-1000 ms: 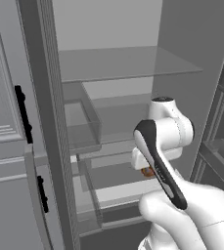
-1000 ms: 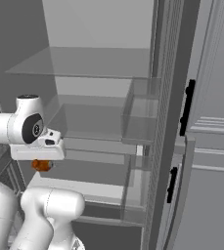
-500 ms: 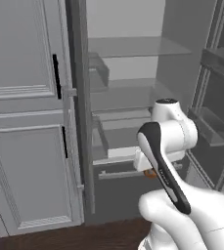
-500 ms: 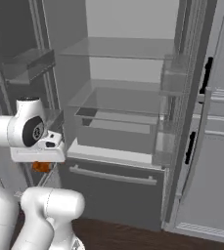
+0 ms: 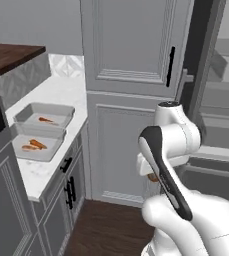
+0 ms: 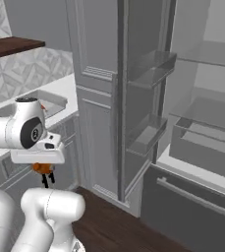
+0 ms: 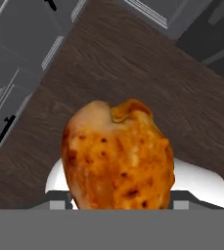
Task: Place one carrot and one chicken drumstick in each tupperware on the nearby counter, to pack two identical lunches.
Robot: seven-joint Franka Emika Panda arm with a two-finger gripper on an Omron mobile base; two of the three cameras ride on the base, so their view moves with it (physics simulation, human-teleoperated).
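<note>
Carrying a chicken drumstick (image 7: 118, 156), the claw (image 6: 43, 170) hangs low in front of the arm, clamped on the browned meat, which looms large in the hand view above the dark wooden floor (image 7: 133, 73). To the left, on the white counter (image 5: 61, 92), sit the two tupperware trays side by side: the far tray (image 5: 45, 115) shows one orange piece, likely a carrot, and the near tray (image 5: 35, 142) shows two orange pieces too small to tell apart. My reading is that packing is partly done, and this drumstick is bound for one tray, probably the far one.
</note>
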